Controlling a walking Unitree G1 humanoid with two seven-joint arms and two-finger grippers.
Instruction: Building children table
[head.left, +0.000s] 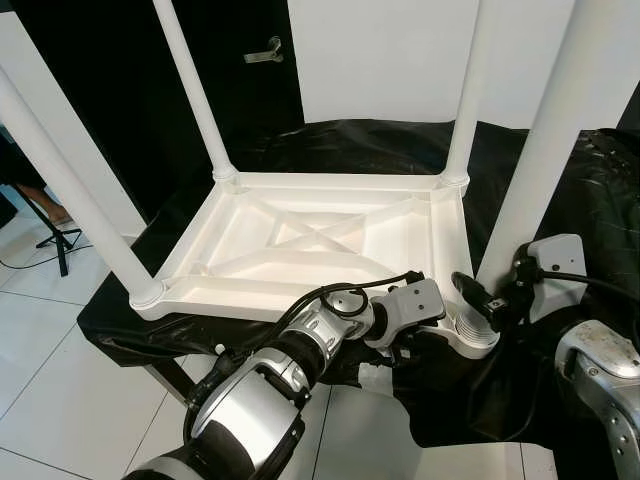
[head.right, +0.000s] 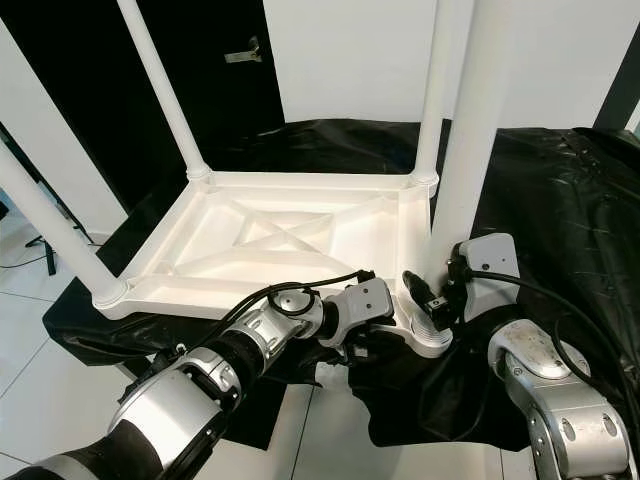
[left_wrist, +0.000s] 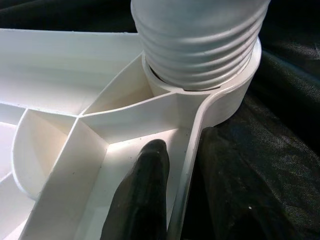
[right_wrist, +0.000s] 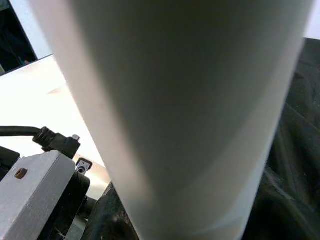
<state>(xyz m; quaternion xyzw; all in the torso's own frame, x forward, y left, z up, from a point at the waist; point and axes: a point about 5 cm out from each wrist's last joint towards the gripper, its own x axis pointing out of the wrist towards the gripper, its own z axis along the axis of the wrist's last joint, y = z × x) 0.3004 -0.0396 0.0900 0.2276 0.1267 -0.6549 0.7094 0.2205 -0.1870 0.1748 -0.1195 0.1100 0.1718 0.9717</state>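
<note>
Lying upside down on a black cloth (head.left: 560, 200), the white table top (head.left: 310, 240) has its ribbed underside facing up, on a dark bench over a white tile floor (head.left: 60, 380). Left to right: the near-left leg (head.left: 70, 185) stands in its corner socket, the far-left leg (head.left: 195, 90) and far-right leg (head.left: 468, 90) stand in the back corners, and the near-right leg (head.left: 555, 130) sits in the near-right socket (left_wrist: 227, 95) with thread rings exposed above the collar. The left gripper (left_wrist: 185, 195) pinches the table top's near rim just beside that socket: one finger (left_wrist: 142, 200) inside the frame, the other outside against the cloth. The right gripper (head.left: 500, 290) is at the base of the near-right leg; can't tell if its fingers are closed on it. A grey door handle (head.left: 264, 52) is on the dark wall behind.
</note>
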